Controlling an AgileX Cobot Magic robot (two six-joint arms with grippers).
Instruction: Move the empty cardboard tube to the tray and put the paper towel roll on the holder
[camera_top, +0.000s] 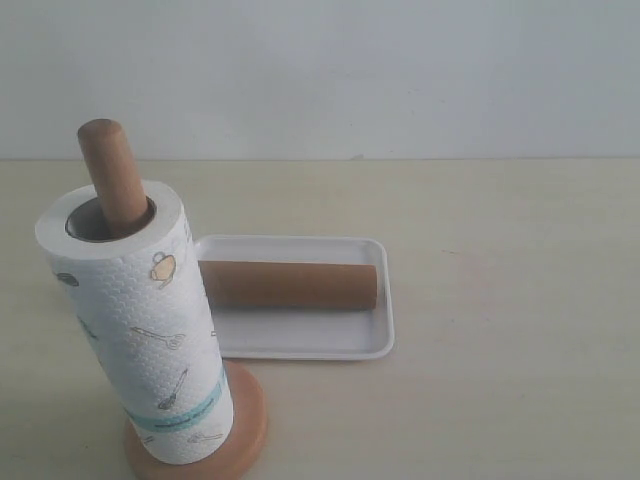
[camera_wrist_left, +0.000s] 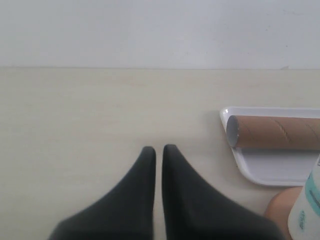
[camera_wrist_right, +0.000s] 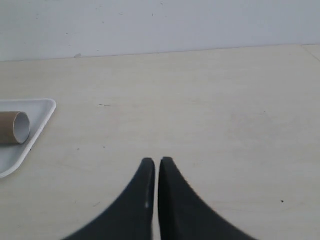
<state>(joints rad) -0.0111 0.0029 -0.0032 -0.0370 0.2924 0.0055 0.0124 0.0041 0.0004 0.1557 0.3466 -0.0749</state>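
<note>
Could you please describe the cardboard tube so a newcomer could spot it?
On the pale table, find the white tray beside the printed paper towel roll. The cardboard tube lies on its side in that tray, plain brown and hollow, unlike the solid wooden pole standing through the roll.

Brown cardboard tube (camera_top: 290, 285) lying in white tray (camera_top: 300, 345); paper towel roll (camera_top: 135, 320) upright on wooden holder (camera_top: 112, 175).

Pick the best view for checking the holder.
Exterior view: the holder shows its pole rising out of the paper towel roll and its disc base beneath. The left wrist view catches only an edge of that base. The right wrist view shows none of it.
</note>
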